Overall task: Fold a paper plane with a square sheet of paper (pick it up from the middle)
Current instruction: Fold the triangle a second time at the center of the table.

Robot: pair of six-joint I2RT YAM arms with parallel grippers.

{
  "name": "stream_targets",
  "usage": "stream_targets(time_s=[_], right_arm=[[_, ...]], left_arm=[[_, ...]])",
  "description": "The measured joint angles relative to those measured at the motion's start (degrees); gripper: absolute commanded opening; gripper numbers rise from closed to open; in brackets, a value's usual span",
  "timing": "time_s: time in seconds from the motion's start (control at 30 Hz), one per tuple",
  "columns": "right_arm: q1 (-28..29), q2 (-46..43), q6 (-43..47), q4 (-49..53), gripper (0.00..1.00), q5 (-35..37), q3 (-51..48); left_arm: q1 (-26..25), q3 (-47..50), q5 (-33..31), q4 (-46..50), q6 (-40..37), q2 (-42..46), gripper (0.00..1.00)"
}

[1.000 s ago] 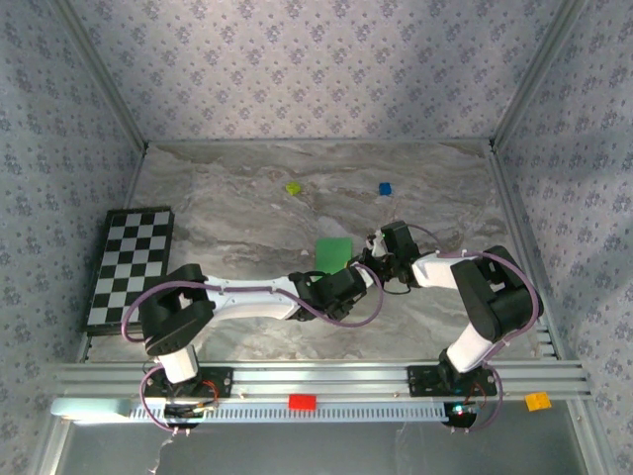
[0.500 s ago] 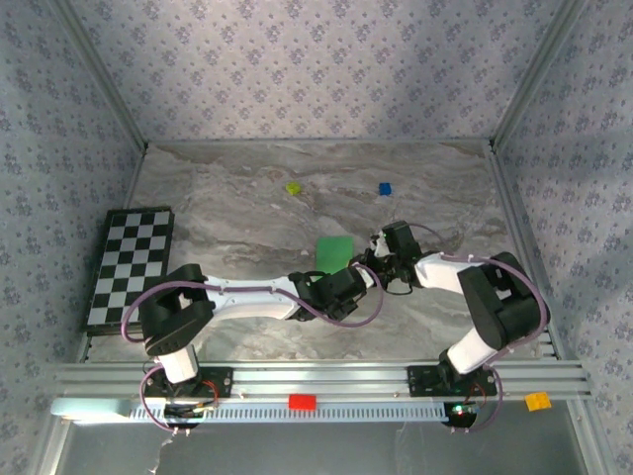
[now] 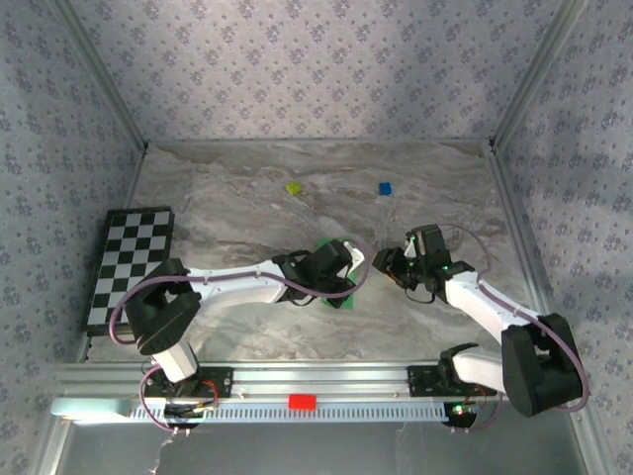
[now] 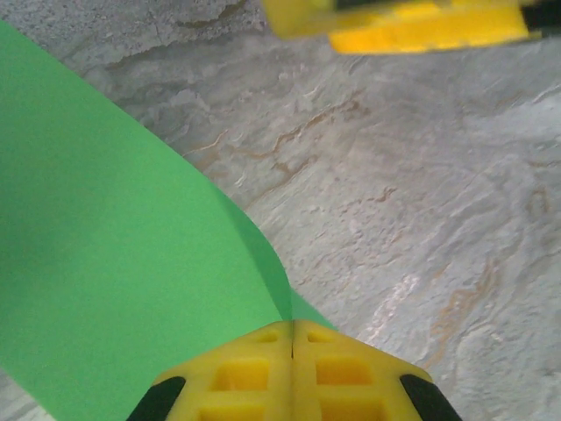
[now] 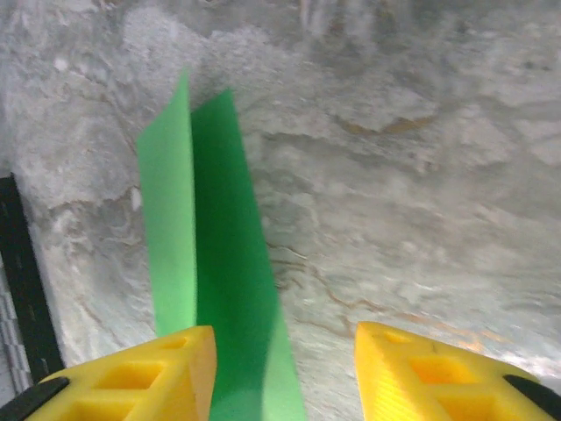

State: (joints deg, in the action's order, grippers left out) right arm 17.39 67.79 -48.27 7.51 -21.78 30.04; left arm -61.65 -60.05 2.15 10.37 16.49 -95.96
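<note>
The square sheet of paper [image 4: 105,263] is bright green and bent over itself, standing up off the marble table as two flaps [image 5: 219,263]. My left gripper [image 4: 292,326] is shut on its lower edge, the yellow fingers pressed together with paper between them. In the top view, green paper [image 3: 337,302] peeks out from under the left wrist at the table's middle. My right gripper [image 5: 282,342] is open, and the paper runs past its left finger [image 5: 131,377] without being pinched. From above, the right gripper [image 3: 388,263] sits just right of the paper. The paper plane is out of view.
A black-and-white checkerboard [image 3: 129,265] lies at the left edge. A tiny yellow-green block [image 3: 293,187] and a blue block [image 3: 385,188] sit towards the back. A red block [image 3: 302,402] rests on the front rail. Patterned walls enclose the table.
The right gripper opened and drew back to the right. The left gripper closed on the paper and rose a little, with the sheet now under its wrist.
</note>
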Motion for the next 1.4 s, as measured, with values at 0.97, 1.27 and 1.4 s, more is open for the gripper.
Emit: stream_targets(time_s=[0.97,1.27,1.4], right_arm=[[17.86,11.91,-1.01,-6.25,0.00,-1.44,-0.76],[18.34,15.28,1.97,-3.78,0.00,0.63,1.64],[18.05,15.37,5.64,1.40,0.01,3.10,4.00]], left_arm=[[5.05,6.97,8.52,-4.09,9.09,2.86,0.00],[5.05,6.97,8.33,-3.98,9.14,2.86,0.00],[5.05,6.97,8.33,-4.04,9.84,2.84,0.00]])
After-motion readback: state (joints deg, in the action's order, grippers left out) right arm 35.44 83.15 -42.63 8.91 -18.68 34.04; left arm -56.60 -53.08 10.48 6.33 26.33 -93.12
